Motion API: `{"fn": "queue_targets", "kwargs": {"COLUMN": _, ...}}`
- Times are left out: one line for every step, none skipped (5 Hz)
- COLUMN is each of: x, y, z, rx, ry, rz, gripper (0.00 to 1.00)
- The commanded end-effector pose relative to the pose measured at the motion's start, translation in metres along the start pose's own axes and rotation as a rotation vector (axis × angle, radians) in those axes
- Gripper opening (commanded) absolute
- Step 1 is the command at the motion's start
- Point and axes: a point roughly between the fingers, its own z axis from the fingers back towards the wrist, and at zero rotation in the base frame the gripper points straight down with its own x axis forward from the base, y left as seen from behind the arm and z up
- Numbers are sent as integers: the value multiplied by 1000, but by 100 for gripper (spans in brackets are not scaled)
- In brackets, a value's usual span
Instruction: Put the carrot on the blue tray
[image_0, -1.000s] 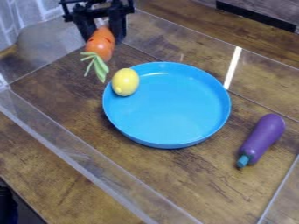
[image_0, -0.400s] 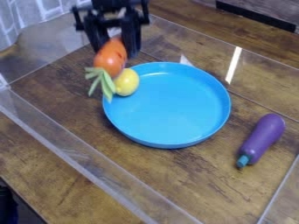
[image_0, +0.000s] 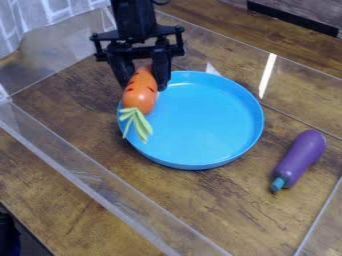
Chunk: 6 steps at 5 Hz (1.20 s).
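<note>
My gripper (image_0: 140, 80) is shut on the carrot (image_0: 139, 97), an orange stub with pale green leaves (image_0: 135, 122) hanging down from it. It hangs over the left part of the blue tray (image_0: 214, 125), a wide round dish with a low rim. The carrot's leaves dangle close above the tray's left inner floor; I cannot tell whether they touch it. The black arm rises from the gripper toward the top of the view.
A purple eggplant (image_0: 299, 157) lies on the wooden table right of the tray. A clear plastic wall (image_0: 80, 165) runs along the left and front of the table. The carrot and gripper cover the tray's left edge.
The gripper has carried the carrot right and down, from beyond the tray's upper left rim to over the tray's left side. The yellow lemon seen there earlier is now hidden behind the carrot.
</note>
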Motion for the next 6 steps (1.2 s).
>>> {"fn": "queue_targets", "kwargs": {"x": 9, "y": -4, "z": 21, "rx": 4, "ry": -81, "rz": 34, "gripper": 0}}
{"fn": "queue_targets", "kwargs": {"x": 13, "y": 0, "z": 32, "rx": 36, "ry": -104, "rz": 80, "gripper": 0}}
{"fn": "queue_targets", "kwargs": {"x": 12, "y": -11, "z": 36, "rx": 45, "ry": -86, "rz": -12, "gripper": 0}}
{"fn": "queue_targets", "kwargs": {"x": 9, "y": -23, "z": 24, "rx": 47, "ry": -62, "rz": -154, "gripper": 0}}
{"fn": "queue_targets", "kwargs": {"x": 3, "y": -31, "z": 10, "rx": 52, "ry": -32, "rz": -296, "gripper": 0}}
{"fn": "queue_targets", "kwargs": {"x": -1, "y": -32, "z": -10, "rx": 66, "ry": -5, "rz": -411, "gripper": 0}}
